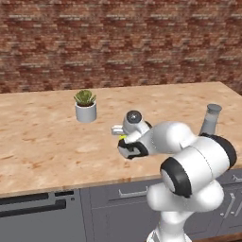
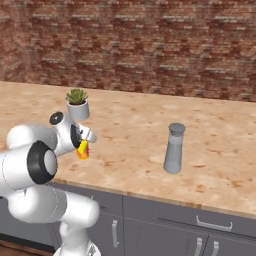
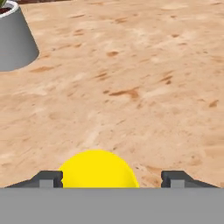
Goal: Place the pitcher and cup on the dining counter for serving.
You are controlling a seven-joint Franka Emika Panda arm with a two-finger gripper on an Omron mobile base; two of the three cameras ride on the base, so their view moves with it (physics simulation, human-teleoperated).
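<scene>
The small yellow cup [image 3: 98,170] with a red-orange patch [image 2: 83,151] stands on the wood-grain dining counter [image 2: 225,150] near its front edge. My gripper [image 3: 113,179] is low over the cup and open. Its fingertips [image 3: 50,178] stand wide on either side of the cup, with a clear gap on the right side. In the left base view the hand [image 1: 130,142] hides most of the cup [image 1: 122,137]. The tall grey pitcher [image 2: 174,148] with a darker cap stands upright on the same counter to the right, well apart from the gripper, and it shows behind my arm [image 1: 210,120].
A white pot with a green plant [image 1: 85,106] [image 2: 77,105] [image 3: 13,39] stands behind and left of the cup. A brick wall [image 1: 118,42] backs the counter. Grey cabinet fronts [image 2: 200,225] run below the front edge.
</scene>
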